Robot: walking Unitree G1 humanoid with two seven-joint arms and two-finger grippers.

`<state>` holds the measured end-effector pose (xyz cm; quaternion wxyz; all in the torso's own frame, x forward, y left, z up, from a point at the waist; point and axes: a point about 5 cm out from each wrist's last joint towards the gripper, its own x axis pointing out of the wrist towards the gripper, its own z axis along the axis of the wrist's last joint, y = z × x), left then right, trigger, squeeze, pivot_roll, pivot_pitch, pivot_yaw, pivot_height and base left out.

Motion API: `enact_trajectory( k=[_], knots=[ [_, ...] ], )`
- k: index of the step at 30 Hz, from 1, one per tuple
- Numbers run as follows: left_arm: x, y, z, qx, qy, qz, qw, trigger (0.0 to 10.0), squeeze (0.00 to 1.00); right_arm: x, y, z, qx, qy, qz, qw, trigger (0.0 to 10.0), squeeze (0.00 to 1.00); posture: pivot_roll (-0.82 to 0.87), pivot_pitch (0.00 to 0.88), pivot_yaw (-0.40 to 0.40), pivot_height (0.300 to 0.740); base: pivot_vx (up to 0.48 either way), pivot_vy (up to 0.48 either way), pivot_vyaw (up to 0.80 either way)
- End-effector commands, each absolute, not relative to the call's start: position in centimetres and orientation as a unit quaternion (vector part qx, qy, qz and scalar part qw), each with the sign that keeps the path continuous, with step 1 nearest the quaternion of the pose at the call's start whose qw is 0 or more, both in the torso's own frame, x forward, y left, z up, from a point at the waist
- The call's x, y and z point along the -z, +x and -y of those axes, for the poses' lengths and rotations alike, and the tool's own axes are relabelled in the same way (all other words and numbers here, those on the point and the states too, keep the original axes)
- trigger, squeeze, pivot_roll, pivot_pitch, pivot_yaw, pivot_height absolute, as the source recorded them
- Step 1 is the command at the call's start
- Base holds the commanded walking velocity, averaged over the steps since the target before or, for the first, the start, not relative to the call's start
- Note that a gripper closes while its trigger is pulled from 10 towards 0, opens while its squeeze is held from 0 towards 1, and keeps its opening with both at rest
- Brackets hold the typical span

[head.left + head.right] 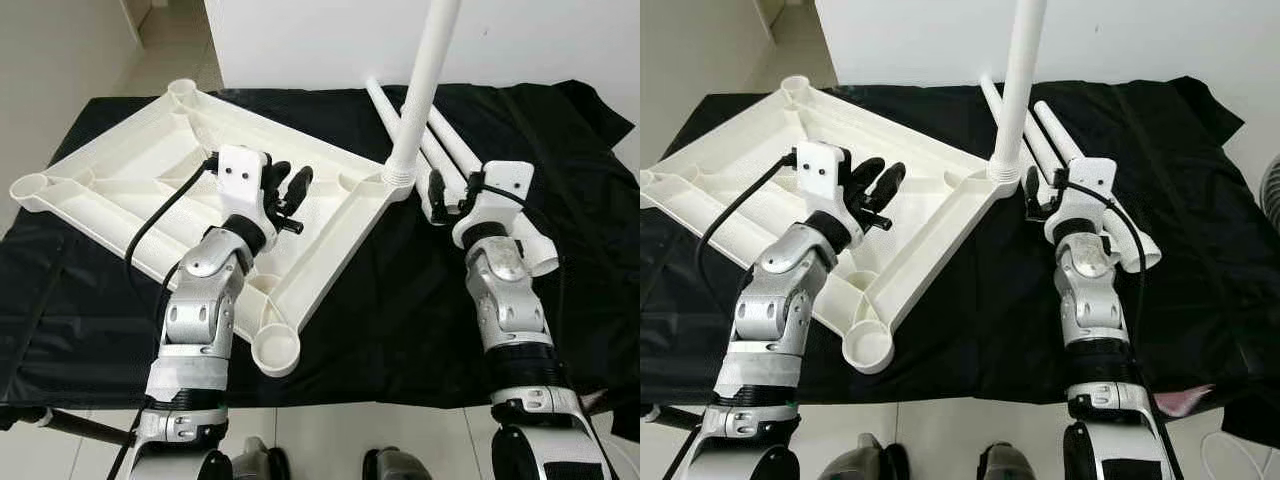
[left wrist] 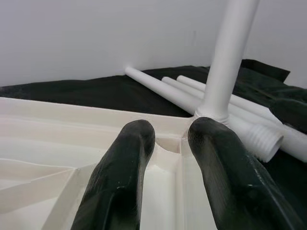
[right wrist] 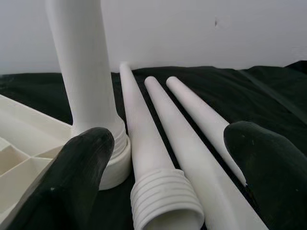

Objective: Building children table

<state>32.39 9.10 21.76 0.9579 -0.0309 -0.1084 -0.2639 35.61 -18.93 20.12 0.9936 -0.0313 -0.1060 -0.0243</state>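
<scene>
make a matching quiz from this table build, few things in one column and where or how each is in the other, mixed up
Things:
1. tabletop
2. upright leg
3. loose legs
4. left gripper

States:
A. lying side by side on the black cloth
B. open, above the tabletop
C. upside down on the cloth
D. standing in a corner socket

Pairs: 1-C, 2-D, 3-A, 4-B

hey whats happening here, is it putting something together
Yes, a small white table. The tabletop lies upside down on a black cloth, with one leg standing upright in its corner socket. Three loose legs lie beside it on the cloth. The left gripper hovers open over the tabletop's underside, and the right gripper is open above the loose legs, gripping none yet.
</scene>
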Motion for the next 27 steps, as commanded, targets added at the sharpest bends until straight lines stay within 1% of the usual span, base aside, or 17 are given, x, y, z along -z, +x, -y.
enact_trajectory(
  k=[1, 5, 12, 13, 16, 21, 27],
  knots=[
    [-21.1, 32.8, -9.8, 0.192, -0.026, 0.087, 0.977, 10.0, 0.0, -20.3, 35.9, 19.2, 0.034, -0.035, 0.1, 0.994, 10.0, 0.0, -0.14, 0.075, 0.079, 0.74, 0.0, 0.0, 0.0],
    [-21.2, 32.9, -9.9, 0.201, -0.021, 0.087, 0.976, 10.0, 0.0, -20.0, 35.5, 20.6, 0.083, -0.032, 0.089, 0.992, 10.0, 0.0, -0.13, 0.08, 0.077, 0.74, 0.0, 0.0, 0.0],
    [-20.6, 32.3, -10.0, 0.201, -0.028, 0.073, 0.976, 10.0, 0.0, -18.5, 34.0, 21.0, 0.115, -0.023, 0.056, 0.991, 10.0, 0.0, -0.12, 0.086, 0.065, 0.74, 0.0, 0.0, 0.0],
    [-20.7, 31.9, -9.8, 0.211, -0.022, 0.072, 0.974, 10.0, 0.0, -18.2, 33.4, 21.1, 0.125, -0.029, 0.039, 0.991, 10.0, 0.0, -0.11, 0.093, 0.059, 0.74, 0.0, 0.0, 0.0],
    [-20.7, 31.8, -9.8, 0.214, -0.019, 0.072, 0.974, 10.0, 0.0, -18.1, 33.3, 21.2, 0.128, -0.031, 0.036, 0.991, 10.0, 0.0, -0.11, 0.093, 0.059, 0.74, 0.0, 0.0, 0.0],
    [-20.7, 31.4, -9.9, 0.222, -0.01, 0.067, 0.973, 10.0, 0.0, -18.3, 32.6, 21.4, 0.123, -0.002, 0.015, 0.992, 10.0, 0.0, -0.11, 0.092, 0.057, 0.74, 0.0, 0.0, 0.0],
    [-20.8, 31.3, -10.1, 0.217, -0.011, 0.065, 0.974, 10.0, 0.0, -17.9, 31.5, 21.1, 0.109, 0.008, -0.007, 0.994, 10.0, 0.0, -0.11, 0.098, 0.055, 0.74, 0.0, 0.0, 0.0]
  ],
)
